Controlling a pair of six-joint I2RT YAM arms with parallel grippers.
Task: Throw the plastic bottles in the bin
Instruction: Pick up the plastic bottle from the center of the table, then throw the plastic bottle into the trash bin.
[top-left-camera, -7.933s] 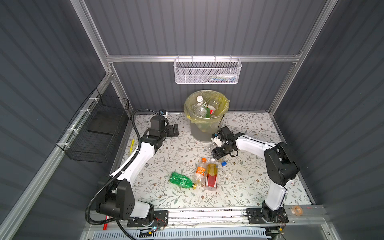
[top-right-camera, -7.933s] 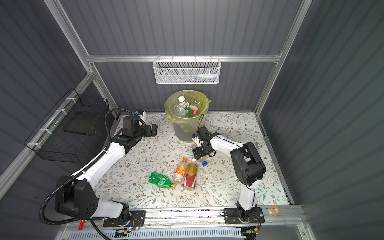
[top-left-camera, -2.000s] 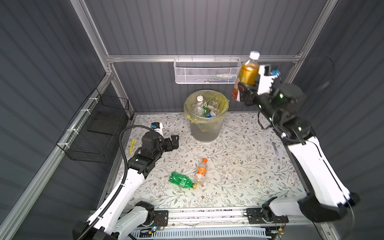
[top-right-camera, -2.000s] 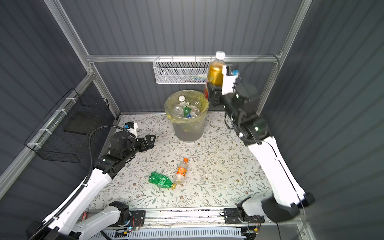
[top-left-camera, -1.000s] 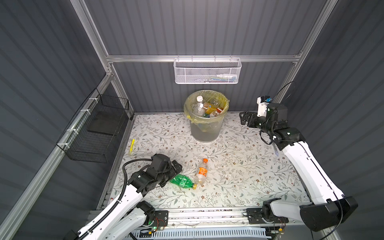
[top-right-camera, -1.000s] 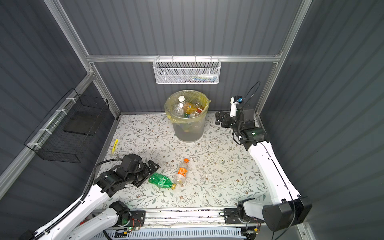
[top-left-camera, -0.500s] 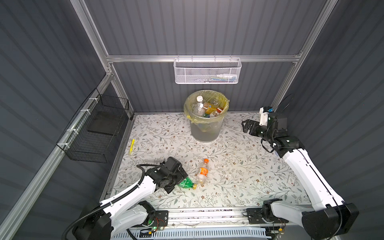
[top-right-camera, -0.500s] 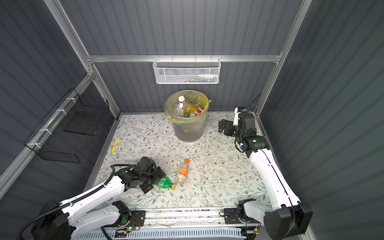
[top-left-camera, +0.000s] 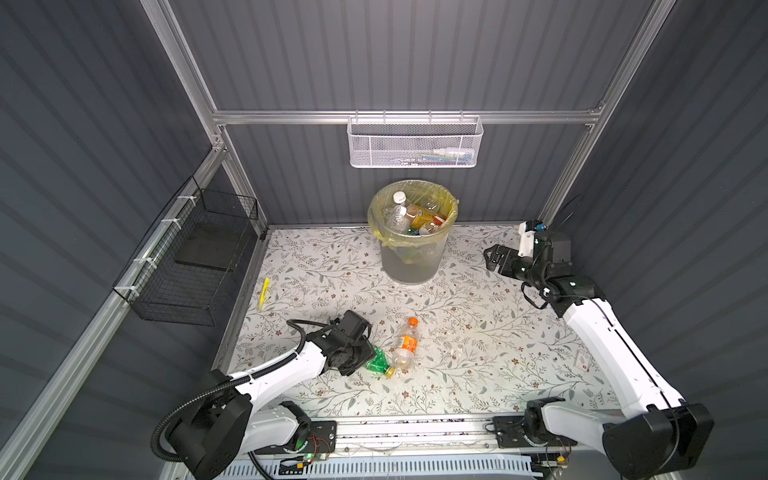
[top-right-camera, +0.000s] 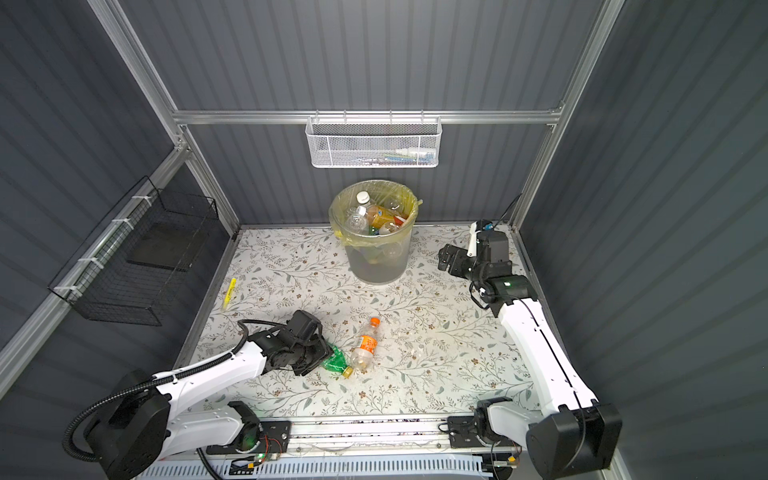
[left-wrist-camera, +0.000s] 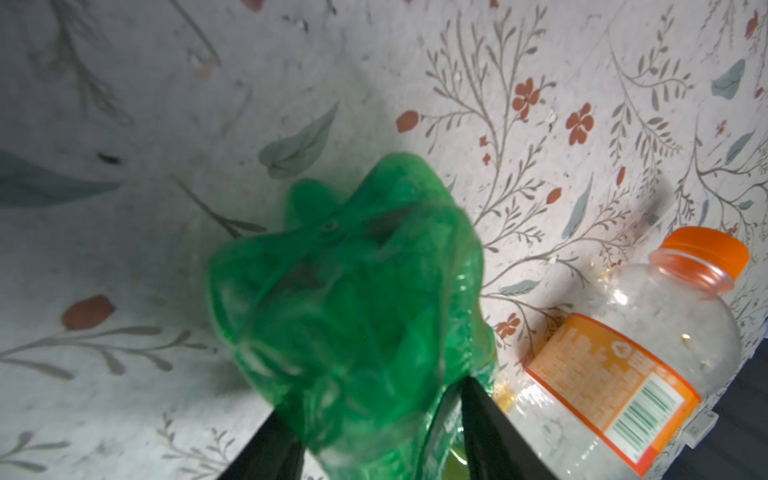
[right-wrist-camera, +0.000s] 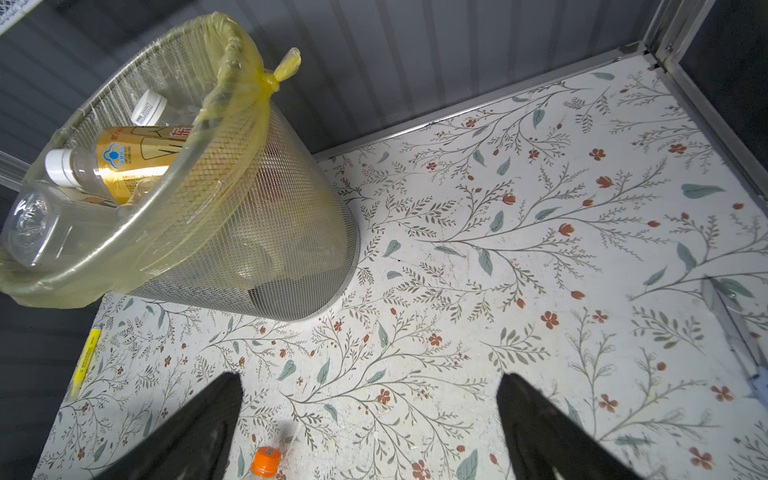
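Bare floor (top-left-camera: 457, 299) spans bin (top-left-camera: 409, 257) to clear bottle (top-left-camera: 405, 347), lying just beside the green bottle (top-left-camera: 376, 362).

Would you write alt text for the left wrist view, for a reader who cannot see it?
The left claw grips a crumpled green bottle, seen close up against the floral-patterned table. Beside it lies a clear bottle with an orange cap and label.

Left gripper (top-left-camera: 360, 358) over green bottle (top-left-camera: 377, 363), orange-capped bottle (top-left-camera: 406, 345) just beside

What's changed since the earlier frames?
The right gripper carried the amber bottle up and dropped it in the bin; it's now open, empty, beside it. The left gripper swung forward and closed on the green bottle. The orange-capped bottle and bin stayed put.
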